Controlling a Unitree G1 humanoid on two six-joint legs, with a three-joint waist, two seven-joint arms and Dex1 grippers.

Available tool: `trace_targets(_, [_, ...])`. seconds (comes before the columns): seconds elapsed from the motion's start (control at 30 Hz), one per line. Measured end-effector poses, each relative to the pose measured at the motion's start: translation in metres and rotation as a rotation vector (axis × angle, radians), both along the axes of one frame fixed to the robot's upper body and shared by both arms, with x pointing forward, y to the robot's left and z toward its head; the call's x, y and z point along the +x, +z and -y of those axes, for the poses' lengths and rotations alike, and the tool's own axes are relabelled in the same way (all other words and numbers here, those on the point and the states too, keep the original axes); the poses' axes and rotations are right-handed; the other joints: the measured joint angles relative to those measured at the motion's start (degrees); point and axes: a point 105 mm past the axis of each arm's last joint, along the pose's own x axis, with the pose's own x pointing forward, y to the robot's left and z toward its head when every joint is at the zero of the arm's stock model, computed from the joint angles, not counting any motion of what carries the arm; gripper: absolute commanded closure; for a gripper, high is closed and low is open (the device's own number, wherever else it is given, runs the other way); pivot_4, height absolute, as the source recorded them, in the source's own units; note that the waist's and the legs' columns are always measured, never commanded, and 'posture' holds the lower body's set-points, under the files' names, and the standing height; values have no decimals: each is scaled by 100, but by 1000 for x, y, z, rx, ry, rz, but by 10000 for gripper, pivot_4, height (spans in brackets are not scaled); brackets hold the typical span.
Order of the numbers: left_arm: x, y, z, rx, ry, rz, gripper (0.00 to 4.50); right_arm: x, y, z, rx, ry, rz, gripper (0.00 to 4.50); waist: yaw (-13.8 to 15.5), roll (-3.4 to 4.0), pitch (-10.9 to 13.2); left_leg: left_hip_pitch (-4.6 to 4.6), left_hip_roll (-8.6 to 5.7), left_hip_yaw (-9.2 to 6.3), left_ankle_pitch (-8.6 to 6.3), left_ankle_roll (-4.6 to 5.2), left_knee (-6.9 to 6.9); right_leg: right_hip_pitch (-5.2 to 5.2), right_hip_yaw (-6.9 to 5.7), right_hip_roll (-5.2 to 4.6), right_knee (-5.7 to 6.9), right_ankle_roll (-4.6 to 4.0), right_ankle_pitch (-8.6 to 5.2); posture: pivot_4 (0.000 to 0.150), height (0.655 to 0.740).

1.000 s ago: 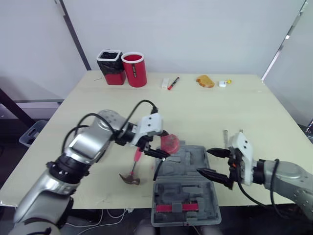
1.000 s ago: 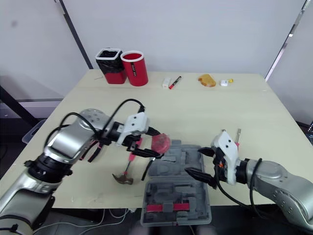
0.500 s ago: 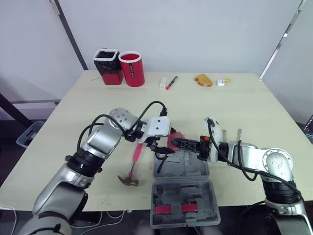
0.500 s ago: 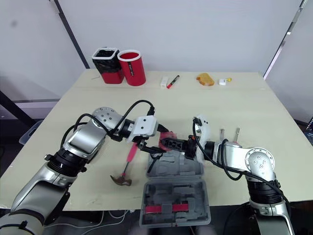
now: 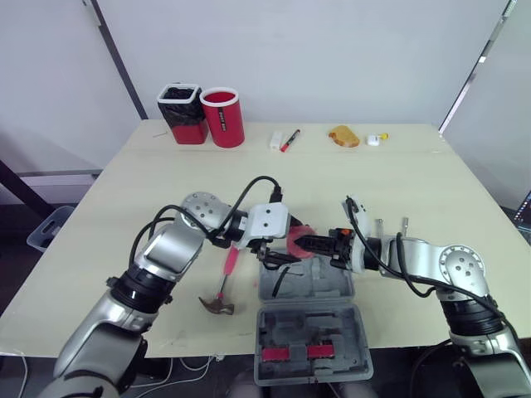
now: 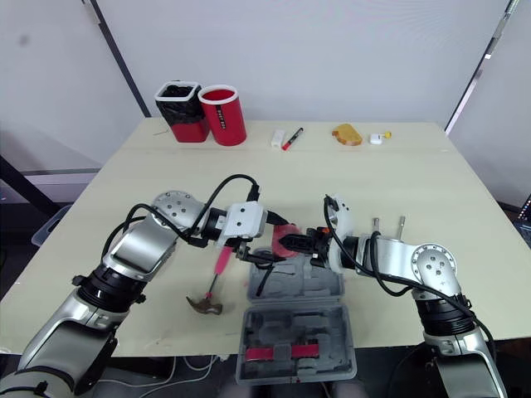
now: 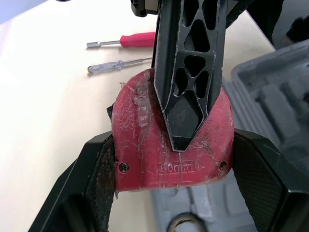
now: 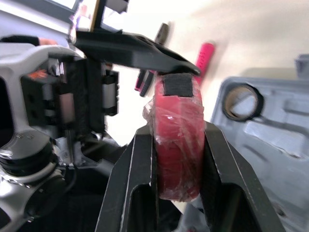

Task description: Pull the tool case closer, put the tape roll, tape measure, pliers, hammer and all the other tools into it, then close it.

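A red tape measure hangs just above the open grey tool case, between both grippers. My right gripper is shut on its flat faces. My left gripper stands open, one finger close on each side of the tape measure's edge. A tape roll lies in a recess of the case. The hammer, with its pink handle, lies on the table left of the case. Two screwdrivers lie to the right of the case, behind my right arm.
At the table's far edge stand a black-lined bin and a red cup. Further right along that edge are a red marker, an orange object and a small white item.
My right gripper swung in from the case's right side and closed on the tape measure. The left gripper's jaws widened around it. The camera shifted slightly.
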Motion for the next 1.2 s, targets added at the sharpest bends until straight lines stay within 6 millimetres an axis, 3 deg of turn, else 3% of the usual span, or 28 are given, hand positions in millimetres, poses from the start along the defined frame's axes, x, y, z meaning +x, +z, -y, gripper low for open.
trace_targets(0.13, [-8,10,-5,-172,21,-112,0,-3,2,7,-21,7,17,39955,-5,1,1,0,1,-9,0,0,0,0,-2,0,0,0,0,1500,7400])
trace_targets(0.27, [-21,7,-36,-316,62,-253,0,-14,-10,48,-101,-20,-18,39955,6,4,2,0,2,-9,0,0,-11,0,-5,-2,-8,-1,-1,1500,7400])
trace_targets(0.33, [-32,-1,-62,-359,112,-314,0,-20,-16,83,-173,-63,-44,39956,11,5,3,0,0,-7,0,0,-15,1,-6,-4,-17,-1,-1,1500,7400])
trace_targets(0.53, [-51,-15,-90,-481,221,-332,0,-45,-16,141,-283,-95,-105,39956,27,5,3,9,1,-1,0,0,-14,6,0,-5,-18,-12,-7,1500,7400])
trace_targets(0.67, [-65,-16,-103,-511,196,-342,0,-53,-19,153,-315,-85,-144,39956,12,5,2,19,1,7,0,0,-14,8,9,-4,-17,-18,-10,1500,7400])
trace_targets(0.8, [-71,-15,-106,-525,179,-361,0,-51,-21,152,-318,-72,-131,39956,10,5,1,19,2,10,0,0,-14,7,11,-3,-18,-16,-10,1500,7400])
trace_targets(0.87, [-79,-21,-110,-515,178,-384,0,-42,-33,149,-321,-86,-129,39956,-6,-9,-8,21,3,14,0,0,-18,5,15,-1,-21,-17,-10,1500,7400])
trace_targets(1.0, [-82,-21,-116,-516,164,-359,0,-33,-81,136,-353,-71,-194,39956,33,6,-2,12,0,18,0,0,-17,-1,16,-2,-21,-17,-10,1500,7400])
trace_targets(1.2, [-83,-22,-118,-511,155,-345,0,-17,-91,139,-418,-74,-154,39956,36,17,1,12,0,39,0,0,-17,-1,18,-1,-22,-16,-10,1500,7400])
